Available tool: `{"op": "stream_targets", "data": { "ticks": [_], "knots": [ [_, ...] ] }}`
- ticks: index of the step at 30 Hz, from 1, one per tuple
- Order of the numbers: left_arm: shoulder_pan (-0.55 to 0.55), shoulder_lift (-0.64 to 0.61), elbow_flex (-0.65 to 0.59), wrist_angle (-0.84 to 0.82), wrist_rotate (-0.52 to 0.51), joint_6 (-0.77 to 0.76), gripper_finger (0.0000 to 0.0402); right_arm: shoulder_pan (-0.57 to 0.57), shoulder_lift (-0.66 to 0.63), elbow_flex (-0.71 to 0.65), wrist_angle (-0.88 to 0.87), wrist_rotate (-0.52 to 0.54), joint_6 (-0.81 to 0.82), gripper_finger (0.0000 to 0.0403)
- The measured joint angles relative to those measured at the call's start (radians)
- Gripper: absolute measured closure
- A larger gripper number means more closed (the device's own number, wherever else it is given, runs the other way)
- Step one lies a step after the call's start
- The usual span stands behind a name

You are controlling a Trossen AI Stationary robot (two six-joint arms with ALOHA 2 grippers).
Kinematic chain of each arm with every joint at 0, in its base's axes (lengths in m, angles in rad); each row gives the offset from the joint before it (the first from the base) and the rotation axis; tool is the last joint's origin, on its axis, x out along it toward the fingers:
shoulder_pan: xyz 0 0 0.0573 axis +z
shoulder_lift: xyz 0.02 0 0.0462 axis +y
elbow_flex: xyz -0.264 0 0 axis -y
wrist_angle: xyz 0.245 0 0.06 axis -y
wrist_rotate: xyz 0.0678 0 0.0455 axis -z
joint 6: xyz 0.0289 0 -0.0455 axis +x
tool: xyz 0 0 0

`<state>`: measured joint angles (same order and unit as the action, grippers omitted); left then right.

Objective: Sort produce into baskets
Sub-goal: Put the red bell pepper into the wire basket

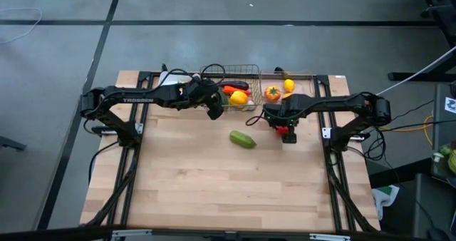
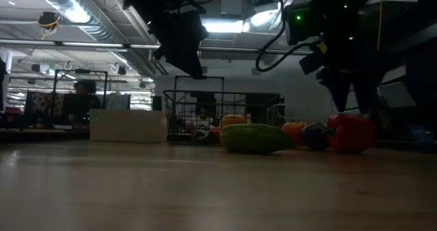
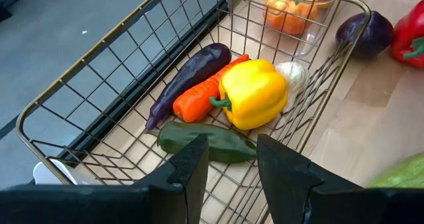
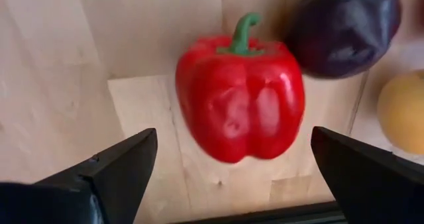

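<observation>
A red pepper (image 4: 238,98) lies on the wooden table, with a purple onion (image 4: 344,25) beside it. My right gripper (image 4: 233,151) hangs just above the pepper, wide open, one finger on either side and not touching it; it also shows in the high view (image 1: 285,127). My left gripper (image 3: 232,144) is open and empty over the near end of the grey wire basket (image 3: 79,91). The basket holds a dark eggplant (image 3: 189,78), a carrot (image 3: 202,95), a yellow pepper (image 3: 255,91), a dark green vegetable (image 3: 205,141) and a white piece (image 3: 295,78). A light green vegetable (image 1: 242,139) lies alone on the table.
The clear bin (image 1: 303,75) at the back right holds an orange fruit (image 1: 272,93) and a lemon (image 1: 288,85). The white tray (image 2: 128,125) stands left of the wire basket. The near half of the table (image 1: 228,191) is bare wood.
</observation>
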<state>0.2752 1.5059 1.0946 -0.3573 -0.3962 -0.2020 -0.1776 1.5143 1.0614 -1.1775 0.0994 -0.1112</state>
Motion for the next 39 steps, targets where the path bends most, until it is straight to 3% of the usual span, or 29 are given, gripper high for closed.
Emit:
{"op": "stream_targets", "data": {
  "ticks": [5,28,39],
  "knots": [
    [0.0,0.0,0.0,0.0,0.0,0.0,0.0276,0.0,0.0,-0.01,0.038,0.04,-0.02,0.0007],
    [0.0,0.0,0.0,0.0,0.0,0.0,0.0276,0.0,0.001,-0.205,0.289,0.024,-0.02,0.001],
    [0.0,0.0,0.0,0.0,0.0,0.0,0.0276,0.0,0.001,-0.206,0.285,0.048,-0.017,0.0064]
  ]
}}
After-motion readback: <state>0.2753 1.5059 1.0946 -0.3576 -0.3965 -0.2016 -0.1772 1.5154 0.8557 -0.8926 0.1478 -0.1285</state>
